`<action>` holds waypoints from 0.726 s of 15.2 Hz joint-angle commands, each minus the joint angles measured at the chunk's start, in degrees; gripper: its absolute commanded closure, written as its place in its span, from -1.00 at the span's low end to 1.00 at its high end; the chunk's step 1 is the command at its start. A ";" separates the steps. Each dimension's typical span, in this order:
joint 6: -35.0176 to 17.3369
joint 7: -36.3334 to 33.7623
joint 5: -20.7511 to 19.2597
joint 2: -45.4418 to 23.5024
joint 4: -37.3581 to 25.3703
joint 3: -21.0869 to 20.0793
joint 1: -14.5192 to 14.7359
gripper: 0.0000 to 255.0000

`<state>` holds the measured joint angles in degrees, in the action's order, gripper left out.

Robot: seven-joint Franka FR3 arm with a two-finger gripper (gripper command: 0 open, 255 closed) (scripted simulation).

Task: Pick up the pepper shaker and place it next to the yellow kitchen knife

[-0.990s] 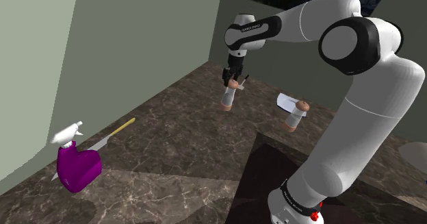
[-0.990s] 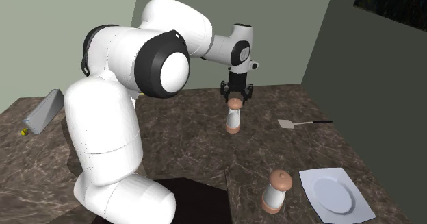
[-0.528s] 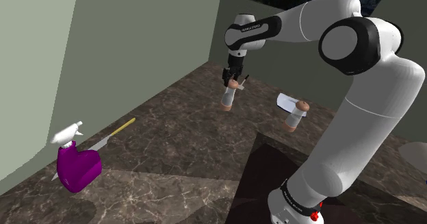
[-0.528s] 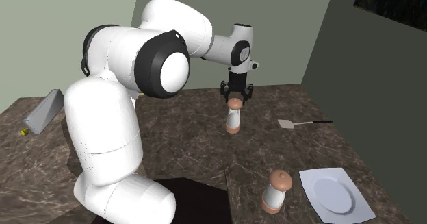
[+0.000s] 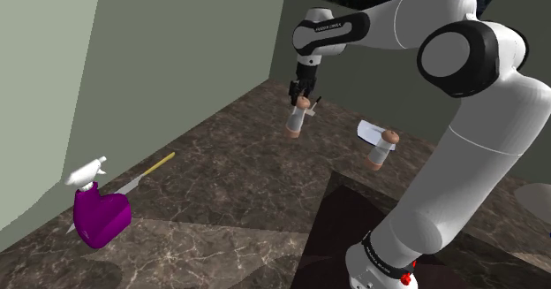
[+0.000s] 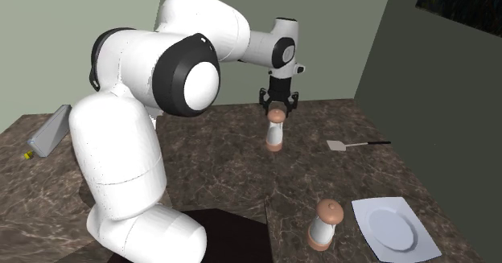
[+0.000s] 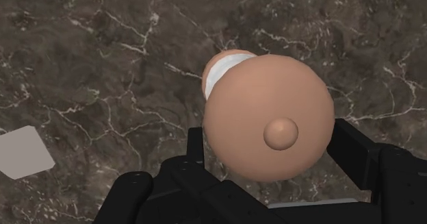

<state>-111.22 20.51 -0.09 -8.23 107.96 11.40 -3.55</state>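
Observation:
The pepper shaker (image 5: 297,122), white-bodied with a tan cap and base, hangs just above the dark marble counter (image 5: 221,181) at its far side. My gripper (image 5: 301,102) is shut on its cap from above. In the wrist view the round tan cap (image 7: 267,116) sits clasped between the black fingers (image 7: 197,151). The second exterior view shows the gripper (image 6: 276,112) holding the shaker (image 6: 274,133) upright. The yellow-handled knife (image 5: 153,167) lies near the wall toward the shoulder view's left, well away from the shaker.
A second, similar shaker (image 5: 381,149) stands near a white plate (image 6: 394,228). A spatula (image 6: 356,145) lies beyond the held shaker. A purple spray bottle (image 5: 99,212) stands beside the knife's blade. A grey wedge-shaped object (image 6: 50,133) lies on the counter behind the arm.
The arm has risen a little and carried the shaker slightly upward off the counter. Nothing else has moved.

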 commanded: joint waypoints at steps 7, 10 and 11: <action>6.01 -0.05 -0.25 1.23 -4.80 0.04 0.04 1.00; 8.24 -0.05 -0.31 1.57 -6.69 0.05 0.05 1.00; 8.98 -0.04 -0.33 1.67 -7.35 0.05 0.05 1.00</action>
<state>-102.92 20.44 -0.41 -6.63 101.23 11.44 -3.48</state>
